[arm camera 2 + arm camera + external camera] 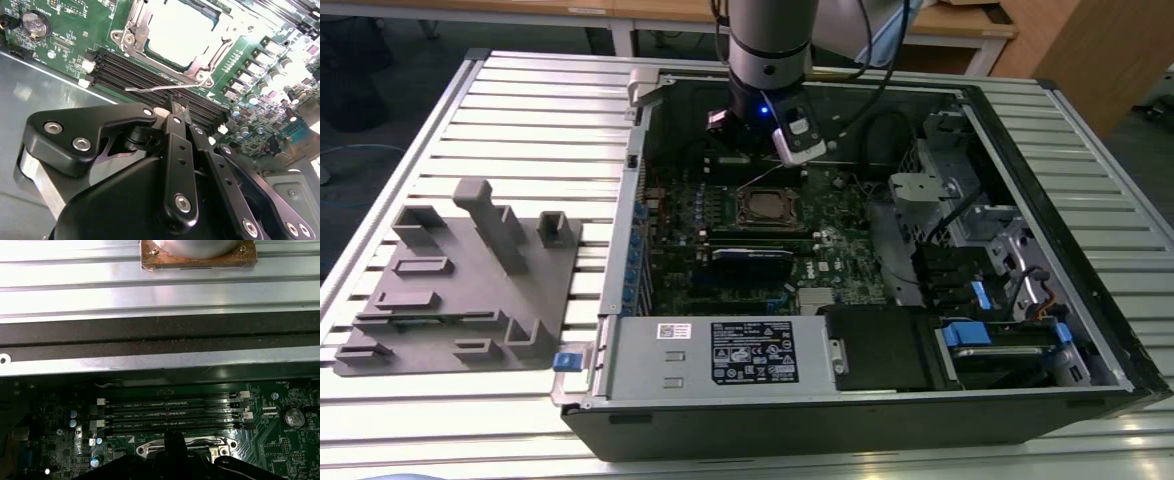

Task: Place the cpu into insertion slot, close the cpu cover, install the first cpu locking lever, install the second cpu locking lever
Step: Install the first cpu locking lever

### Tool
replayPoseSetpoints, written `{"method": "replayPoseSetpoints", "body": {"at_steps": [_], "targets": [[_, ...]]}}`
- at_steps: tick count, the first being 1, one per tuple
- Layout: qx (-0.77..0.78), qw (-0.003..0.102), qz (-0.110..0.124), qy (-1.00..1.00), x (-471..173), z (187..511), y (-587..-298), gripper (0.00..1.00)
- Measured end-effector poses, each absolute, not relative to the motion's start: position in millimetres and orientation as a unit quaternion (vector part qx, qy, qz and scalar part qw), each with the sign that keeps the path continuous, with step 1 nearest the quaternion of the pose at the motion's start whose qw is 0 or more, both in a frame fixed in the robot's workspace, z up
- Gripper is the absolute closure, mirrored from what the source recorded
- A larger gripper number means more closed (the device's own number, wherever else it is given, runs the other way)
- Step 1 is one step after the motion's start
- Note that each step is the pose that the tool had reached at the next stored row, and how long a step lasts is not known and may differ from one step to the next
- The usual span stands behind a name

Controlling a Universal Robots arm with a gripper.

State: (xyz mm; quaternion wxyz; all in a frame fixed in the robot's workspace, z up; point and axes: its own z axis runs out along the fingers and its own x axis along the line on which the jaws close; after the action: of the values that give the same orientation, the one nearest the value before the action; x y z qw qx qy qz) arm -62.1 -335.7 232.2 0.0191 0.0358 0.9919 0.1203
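The cpu [175, 32] lies flat in the insertion slot [767, 208] on the green board, its pale metal top showing through the window of the cpu cover [131, 22], which is folded down over it. A thin metal locking lever [150, 89] sticks out free along the socket's edge, beside the memory slots. My gripper [173, 101] is shut with nothing between its black fingers. Its tip sits right at that lever; whether it touches I cannot tell. In the exterior view the gripper [750, 158] hangs just behind the socket, inside the open computer case.
Long black memory slots [170, 412] run next to the socket. The case's metal wall [160, 360] stands close behind them. A black card [750, 255] and a power supply [720, 350] lie nearer the front. A grey fixture [454, 280] sits on the exterior view's left.
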Motion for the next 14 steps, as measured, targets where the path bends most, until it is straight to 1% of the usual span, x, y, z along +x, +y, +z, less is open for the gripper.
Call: {"method": "replayPoseSetpoints", "body": {"at_steps": [14], "targets": [[0.036,0.018,0.120,0.992,-57.4,230.1,-335.4,0.89]]}}
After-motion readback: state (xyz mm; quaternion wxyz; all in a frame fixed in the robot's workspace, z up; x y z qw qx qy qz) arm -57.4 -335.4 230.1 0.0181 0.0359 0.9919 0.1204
